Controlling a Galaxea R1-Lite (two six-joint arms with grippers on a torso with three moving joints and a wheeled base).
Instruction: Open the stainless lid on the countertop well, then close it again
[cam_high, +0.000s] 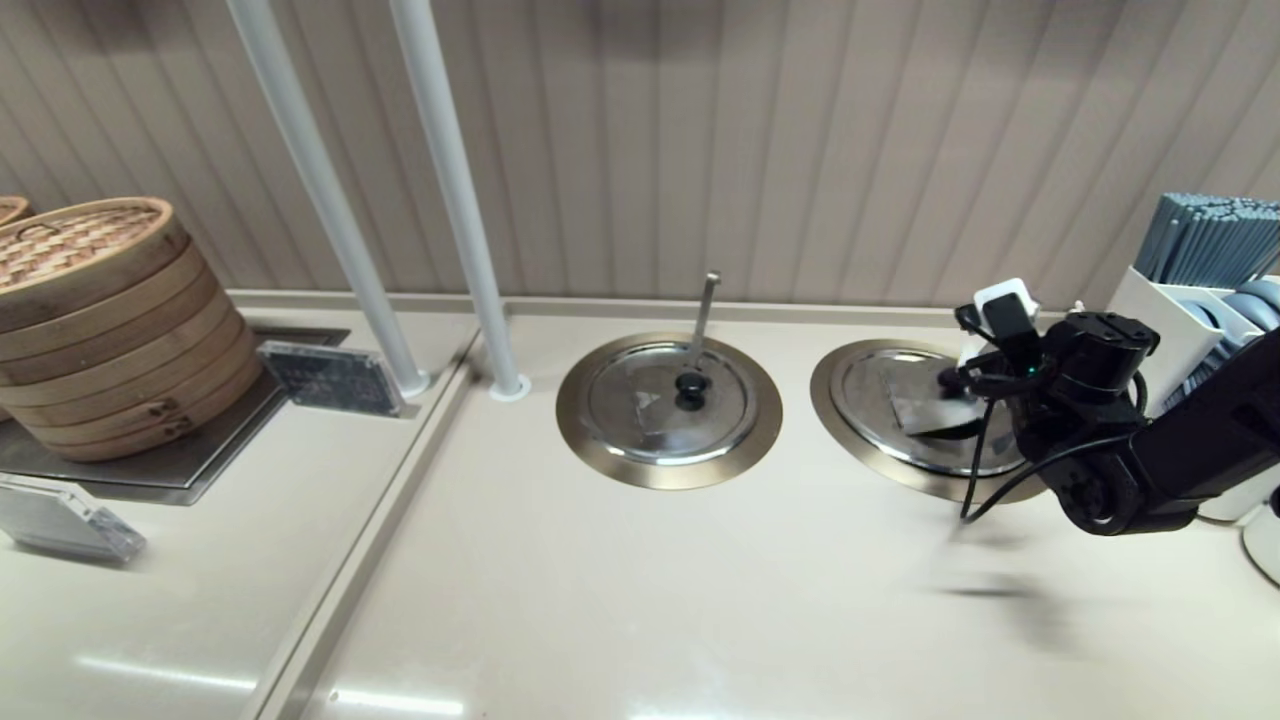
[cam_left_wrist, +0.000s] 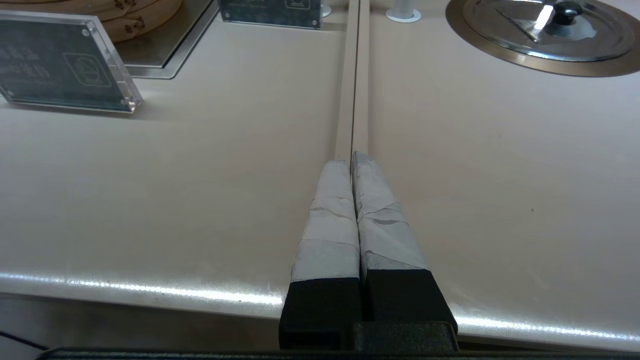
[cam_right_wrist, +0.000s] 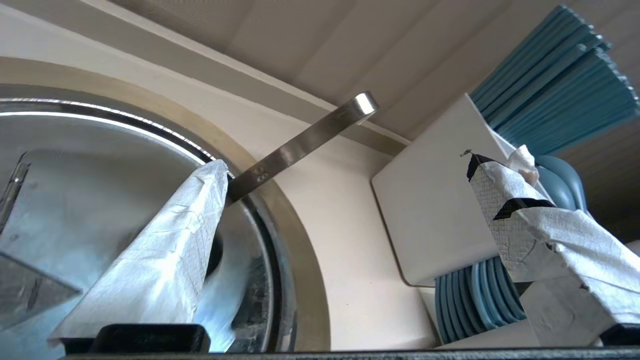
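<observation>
The stainless lid (cam_high: 905, 405) with its wedge crease lies over the countertop well, inside the brass-coloured rim ring (cam_high: 838, 400). My right gripper (cam_high: 962, 385) hangs just above the lid's right part, open. In the right wrist view one taped finger (cam_right_wrist: 165, 250) stands over the lid (cam_right_wrist: 90, 200) and half hides its black knob (cam_right_wrist: 216, 256). The other finger (cam_right_wrist: 525, 225) is far off, towards the white holder. The ladle handle (cam_right_wrist: 300, 145) leans diagonally out past the rim ring (cam_right_wrist: 295, 260). My left gripper (cam_left_wrist: 352, 159) is shut and empty, parked low over the counter seam.
The twin lid (cam_high: 668, 405) with an upright ladle handle (cam_high: 705, 315) sits left of the task's lid. A white holder (cam_high: 1190, 310) with blue chopsticks and spoons stands close on the right. A bamboo steamer stack (cam_high: 100, 320), acrylic signs (cam_high: 330, 378) and two white poles (cam_high: 460, 200) are further left.
</observation>
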